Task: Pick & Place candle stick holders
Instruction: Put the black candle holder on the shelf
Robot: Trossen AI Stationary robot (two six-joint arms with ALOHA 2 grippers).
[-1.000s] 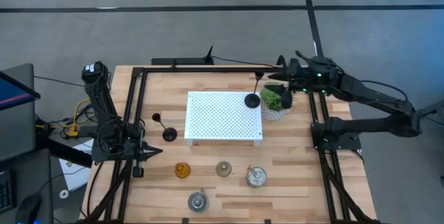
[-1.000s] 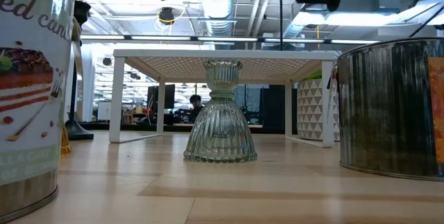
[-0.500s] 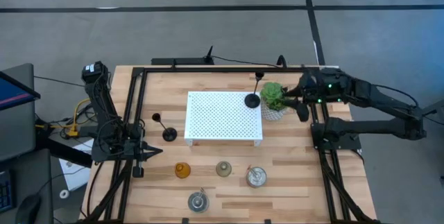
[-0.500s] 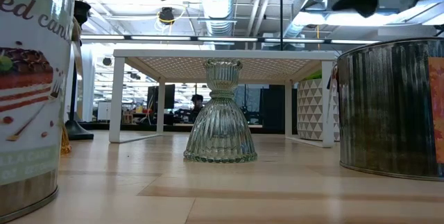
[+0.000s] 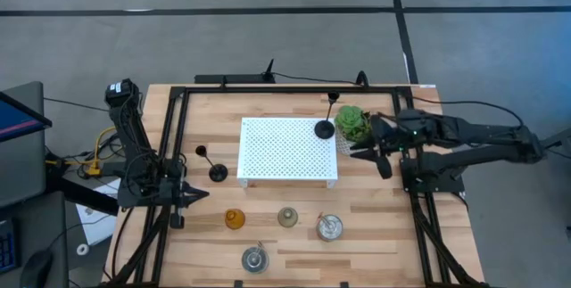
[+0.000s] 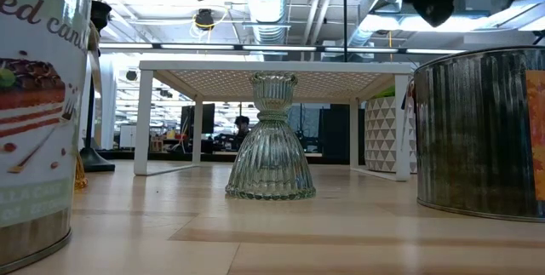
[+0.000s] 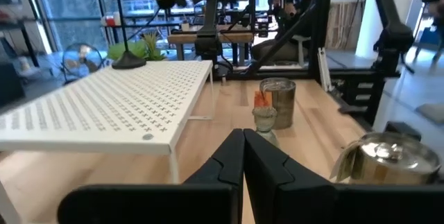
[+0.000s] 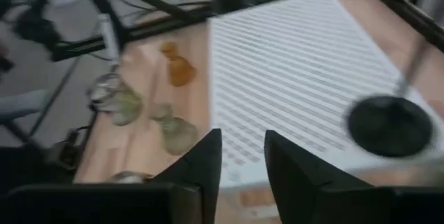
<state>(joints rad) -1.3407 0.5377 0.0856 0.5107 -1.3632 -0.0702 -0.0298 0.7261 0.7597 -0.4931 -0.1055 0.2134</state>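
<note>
One black holder (image 5: pixel 324 128) stands by its round base on the far right corner of the white perforated tray (image 5: pixel 285 150). It also shows in the right wrist view (image 8: pixel 388 125). The other black holder (image 5: pixel 217 172) stands on the table left of the tray. The amber holder (image 5: pixel 234 219), the grey-green holder (image 5: pixel 287 217) and two silver cups (image 5: pixel 329 227) (image 5: pixel 255 259) stand near the table's near edge. My right gripper (image 5: pixel 368 150) is open and empty, just right of the tray beside the plant. My left gripper (image 5: pixel 192 194) is shut and empty at the table's left.
A green potted plant (image 5: pixel 351 125) stands at the tray's far right corner, close to my right gripper. Black frame rails (image 5: pixel 406 181) run along both sides of the table. In the low view a silver cup (image 6: pixel 481 130) stands close on the right.
My right gripper has drawn away from the stem top of the black holder on the tray. It has gone toward the table's near edge, past the plant, to the tray's right side. The holder stays standing on the tray.
</note>
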